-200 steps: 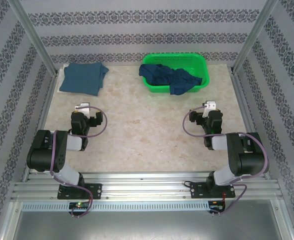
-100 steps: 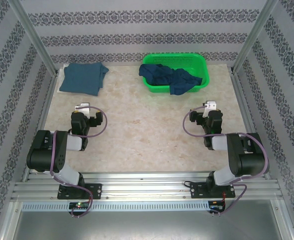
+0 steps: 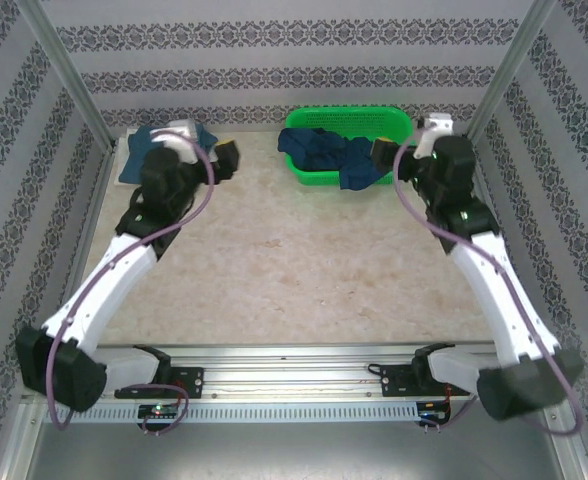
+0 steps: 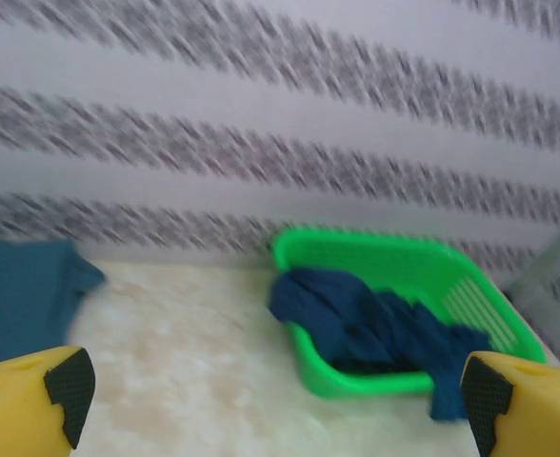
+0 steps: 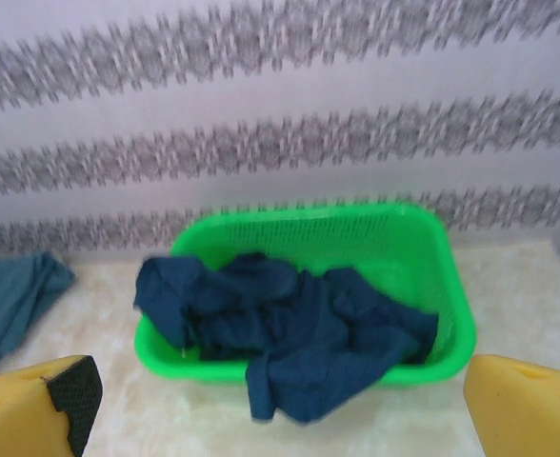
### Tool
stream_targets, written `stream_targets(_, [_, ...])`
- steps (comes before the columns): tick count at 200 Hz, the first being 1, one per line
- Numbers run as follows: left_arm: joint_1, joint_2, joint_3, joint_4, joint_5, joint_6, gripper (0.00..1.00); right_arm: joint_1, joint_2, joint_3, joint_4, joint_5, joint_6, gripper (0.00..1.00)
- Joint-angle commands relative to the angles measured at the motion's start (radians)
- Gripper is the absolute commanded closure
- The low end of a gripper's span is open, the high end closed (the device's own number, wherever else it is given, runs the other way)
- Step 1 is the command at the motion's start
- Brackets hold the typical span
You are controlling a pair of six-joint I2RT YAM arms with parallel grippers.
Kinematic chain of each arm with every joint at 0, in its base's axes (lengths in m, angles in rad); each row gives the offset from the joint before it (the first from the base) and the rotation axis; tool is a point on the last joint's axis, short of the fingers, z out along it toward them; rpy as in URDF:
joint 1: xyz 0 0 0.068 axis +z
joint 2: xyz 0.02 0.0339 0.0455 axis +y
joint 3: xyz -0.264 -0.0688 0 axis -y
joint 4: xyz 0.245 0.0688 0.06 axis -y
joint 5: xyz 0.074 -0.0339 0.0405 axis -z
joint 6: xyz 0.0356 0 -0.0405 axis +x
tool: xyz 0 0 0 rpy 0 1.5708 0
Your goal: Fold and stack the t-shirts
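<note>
i note left fingers [image 4: 34,400] and right fingers [image 5: 32,411] spread and empty, navy t-shirt [image 5: 294,328] bunched in the green basket [image 5: 356,238], teal t-shirt [image 4: 18,295] on the desk [image 3: 274,260] far left; i judge a deep pinch could snag mesh and drag the basket.

The left pincer [image 4: 275,395] gapes wide, its yellow fingers [image 4: 28,405] at 7 and 5 o'clock. On the pale tabletop [image 4: 194,362], a green plastic basket [image 4: 385,259] sits toward 3 o'clock, with a crumpled navy t-shirt [image 4: 366,324] spilling over its near rim. A teal t-shirt [image 4: 18,295] lies at 9 o'clock.
</note>
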Motion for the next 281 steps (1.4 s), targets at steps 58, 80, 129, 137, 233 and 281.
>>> stream_targets(58, [-0.094, 0.428, 0.353, -0.371, 0.102, -0.026, 0.0, 0.051, 0.702, 0.592, -0.34, -0.198, -0.136, 0.04])
stream_targets(80, [-0.093, 0.418, 0.306, -0.299, 0.135, -0.027, 0.0, 0.032, 0.855, 0.719, -0.328, -0.283, -0.194, 0.11])
stream_targets(129, [-0.076, 0.348, 0.193, -0.272, 0.118, -0.012, 0.0, 0.008, 1.11, 0.961, -0.285, -0.359, -0.261, 0.11])
stream_targets(137, [-0.069, 0.329, 0.171, -0.27, 0.115, -0.013, 0.0, 0.002, 1.158, 1.019, -0.299, -0.37, -0.261, 0.1])
stream_targets(233, [-0.027, 0.012, -0.076, -0.286, 0.062, -0.001, 0.0, -0.039, 1.497, 1.408, -0.217, -0.545, -0.148, 0.37])
stream_targets(281, [-0.026, -0.071, -0.134, -0.28, 0.038, -0.003, 0.0, -0.035, 1.444, 1.422, -0.144, -0.593, 0.003, 1.0])
